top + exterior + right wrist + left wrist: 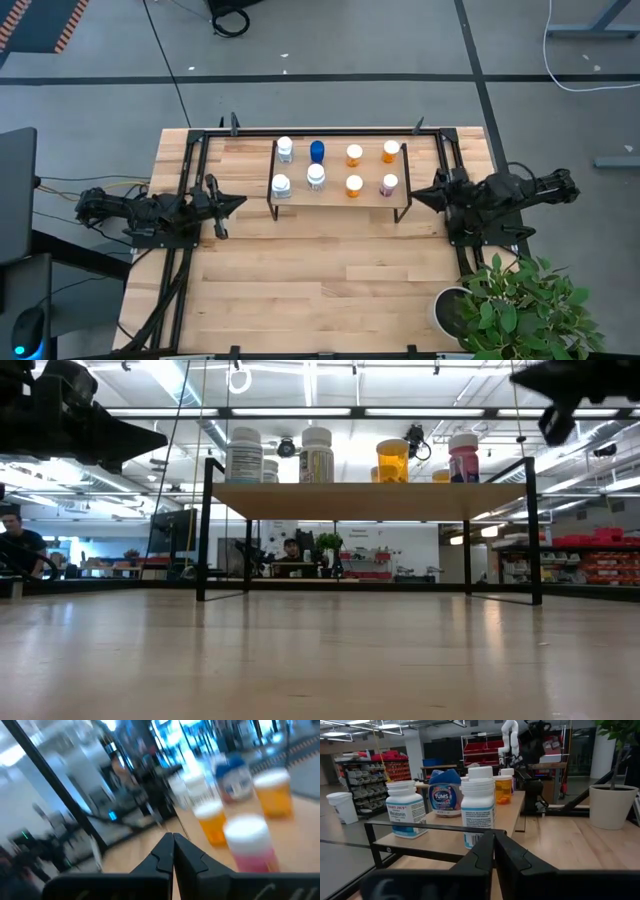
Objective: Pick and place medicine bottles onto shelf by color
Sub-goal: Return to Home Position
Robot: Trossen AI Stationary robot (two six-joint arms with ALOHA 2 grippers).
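Observation:
The shelf [338, 203], a low light-wood board on black legs, stands at the table's far middle. Several bottles stand upright on it in two rows: white ones [281, 185] and a blue one [317, 151] at the left, orange ones [354, 154] and a pinkish-purple one [388, 185] at the right. My left gripper [238, 201] is shut and empty, just left of the shelf. My right gripper [414, 198] is shut and empty, just right of the shelf. The left wrist view shows the white bottles [477, 810] beyond the shut fingers [494, 836].
A potted plant [510, 305] stands at the table's near right corner. Black frame rails [190, 170] run along the table's left and right sides. Bare tabletop [320, 285] lies between the shelf and the near edge. People show in the room beyond.

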